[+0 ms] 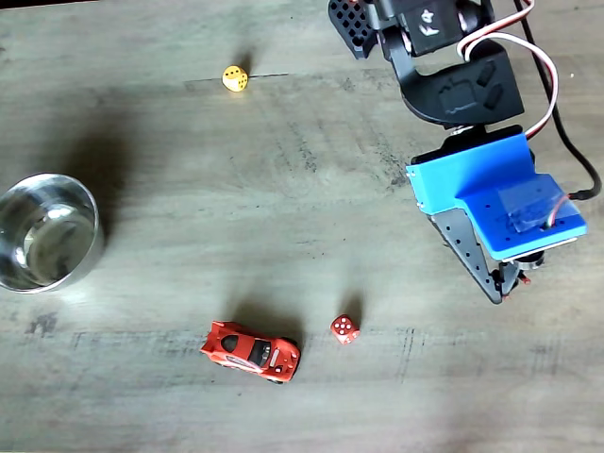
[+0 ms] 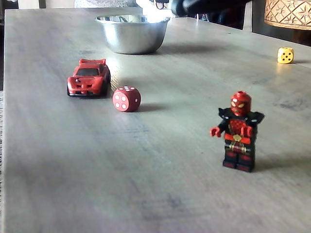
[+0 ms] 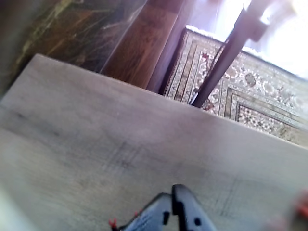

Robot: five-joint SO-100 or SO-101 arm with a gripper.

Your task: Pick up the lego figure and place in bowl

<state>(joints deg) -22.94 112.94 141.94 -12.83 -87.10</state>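
Your lego figure stands up front. Your arm leans over the table, gripper pointing down, fingers pressed together.

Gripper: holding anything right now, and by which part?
Nothing held. In the wrist view the gripper has its fingers together with nothing between them; the lego figure stands upright and free on the table.
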